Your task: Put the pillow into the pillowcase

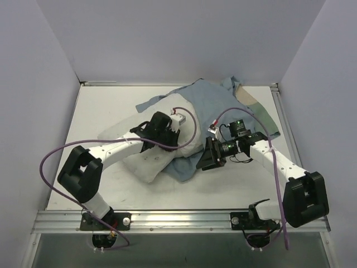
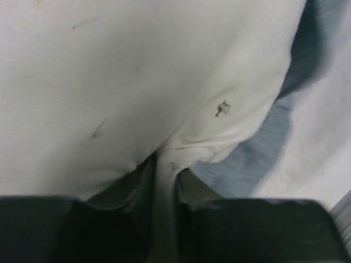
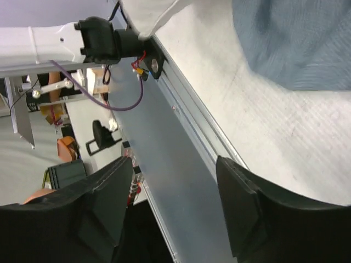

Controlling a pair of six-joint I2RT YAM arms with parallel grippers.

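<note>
Pillow [image 1: 153, 164] lying over pillowcase [image 1: 215, 100], L gripper [image 2: 164, 211] seemingly pinching its fold, R gripper [image 3: 175, 183] jaws apart

Pale lavender-grey panels close the bench in on three sides — a back wall [image 1: 178, 39], a left wall [image 1: 28, 111] and a right wall [image 1: 329, 95]. The white tabletop [image 1: 106, 106] is scuffed and evenly lit, with an aluminium rail [image 1: 178, 218] along its near edge. Beyond that rail the room's pale floor [image 3: 82, 118] shows, with what may be a black stool [image 3: 101, 137] — too blurred to be sure.
</note>
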